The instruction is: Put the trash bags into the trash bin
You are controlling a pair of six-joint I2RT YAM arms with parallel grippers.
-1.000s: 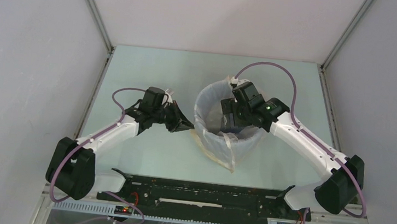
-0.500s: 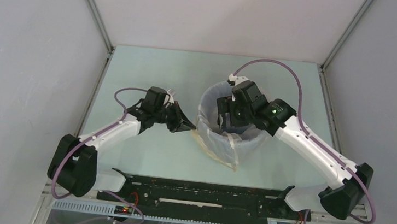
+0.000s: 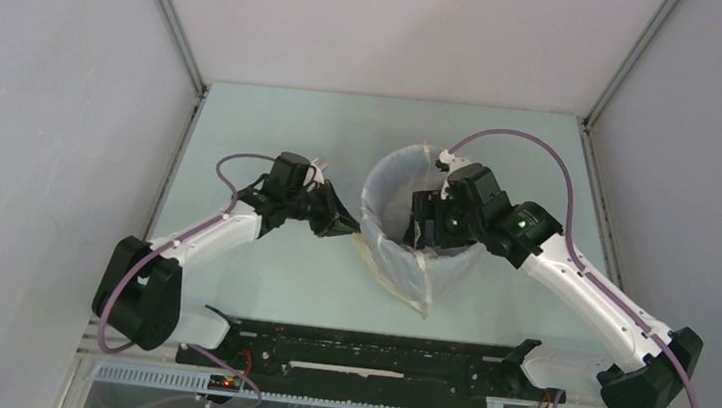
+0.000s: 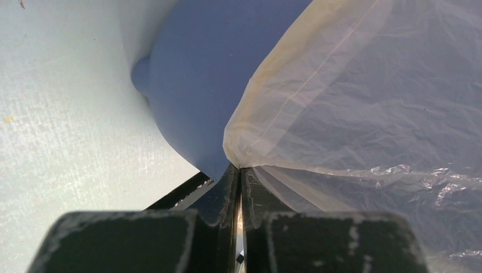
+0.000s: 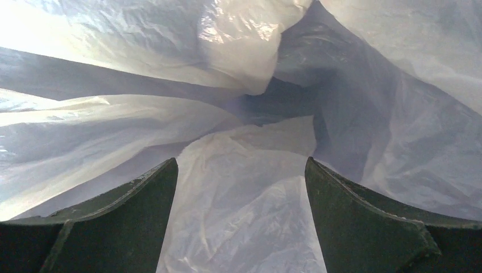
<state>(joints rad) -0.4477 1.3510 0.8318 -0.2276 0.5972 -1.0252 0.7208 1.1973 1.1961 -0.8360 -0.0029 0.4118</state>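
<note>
The blue trash bin (image 3: 423, 260) stands mid-table with the translucent cream trash bag (image 3: 378, 191) draped in and over it; bag film hangs down its near side to the table. My left gripper (image 3: 350, 227) is at the bin's left wall, shut on the bag's yellowish rim (image 4: 250, 136), with the blue bin wall (image 4: 193, 85) right behind it. My right gripper (image 3: 422, 227) reaches down inside the bin, open, its fingers (image 5: 142, 199) spread over crumpled bag film (image 5: 244, 187) and gripping nothing.
The pale green table (image 3: 275, 126) is walled by grey panels on the left, right and back. A black rail (image 3: 372, 355) with the arm bases runs along the near edge. Loose bag film lies on the table before the bin (image 3: 399, 290).
My right arm has swung right and its gripper has risen a little in the bin. My left gripper has shifted slightly right toward the bin wall, still pinching the rim.
</note>
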